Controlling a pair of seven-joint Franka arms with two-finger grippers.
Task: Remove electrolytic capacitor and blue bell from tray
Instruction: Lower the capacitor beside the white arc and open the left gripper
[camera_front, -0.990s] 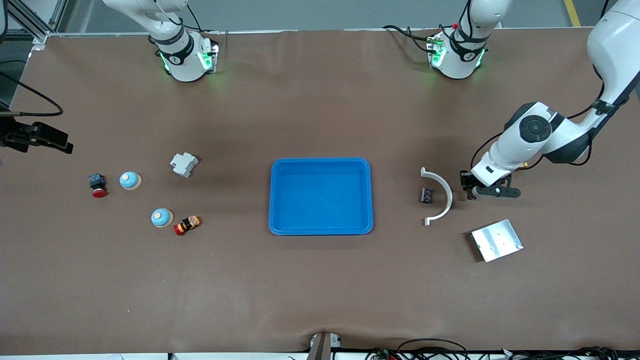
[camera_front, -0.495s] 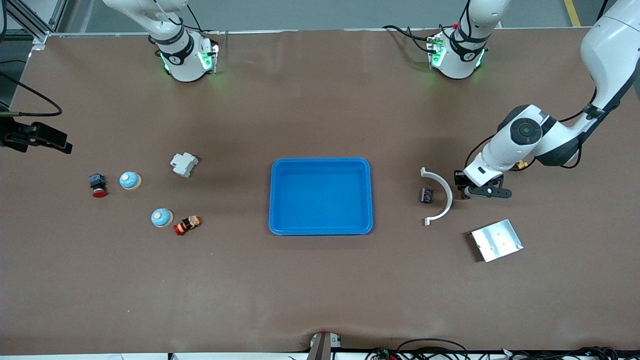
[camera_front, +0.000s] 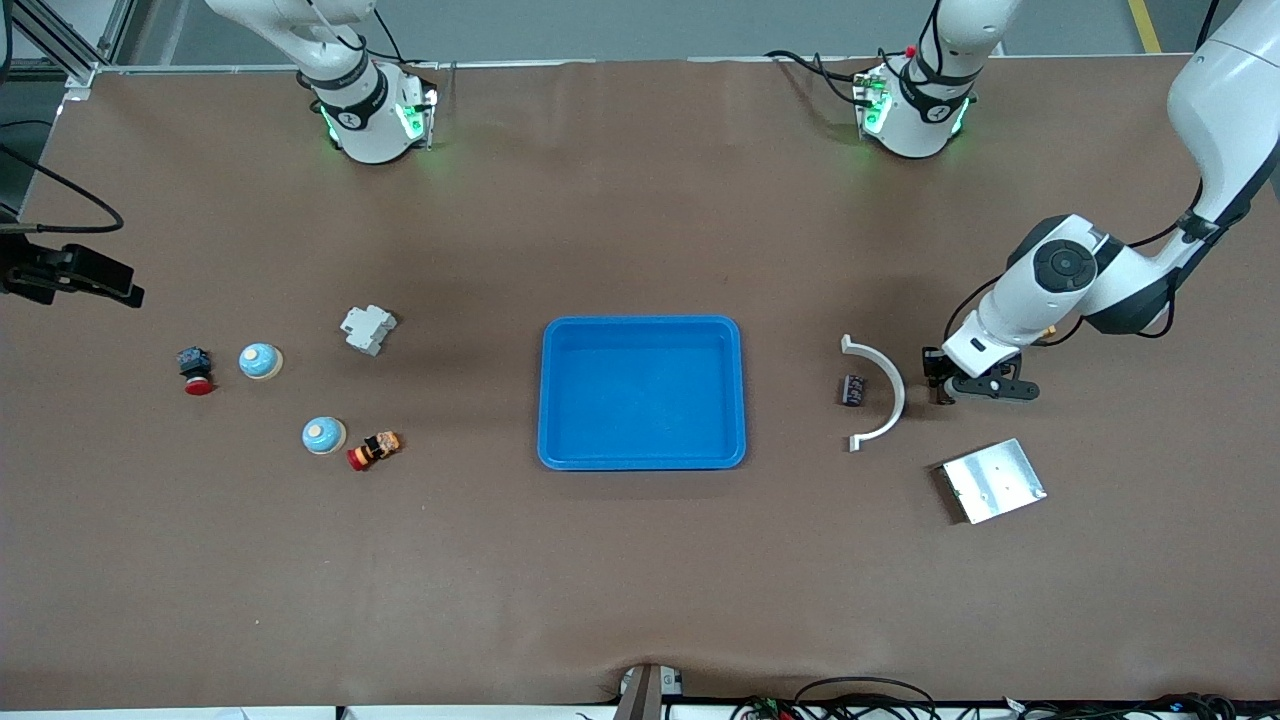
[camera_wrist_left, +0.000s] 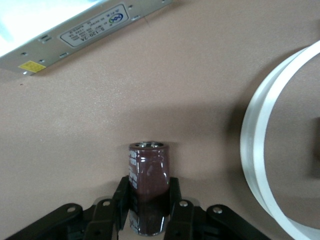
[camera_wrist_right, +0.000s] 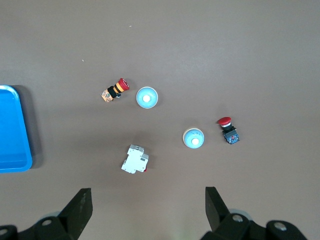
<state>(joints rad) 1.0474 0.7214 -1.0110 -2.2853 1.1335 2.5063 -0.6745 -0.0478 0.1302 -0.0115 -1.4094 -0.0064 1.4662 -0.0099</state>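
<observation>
I see wide bare table (camera_front: 640, 570) along the frame's lower half. At right of centre, the white curved bracket (camera_front: 884, 388) stands between the left gripper (camera_front: 938, 380) and the blue tray (camera_front: 642, 392), a small dark block (camera_front: 852, 389) inside its arc. The metal box (camera_front: 992, 480) lies just below. Mid-left, the two bells (camera_front: 260, 360) (camera_front: 323, 434) have buttons crowding them.

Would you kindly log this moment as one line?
left gripper: shut on capacitor, beside white arc | right gripper: open, waiting above bells | blue tray: empty
</observation>
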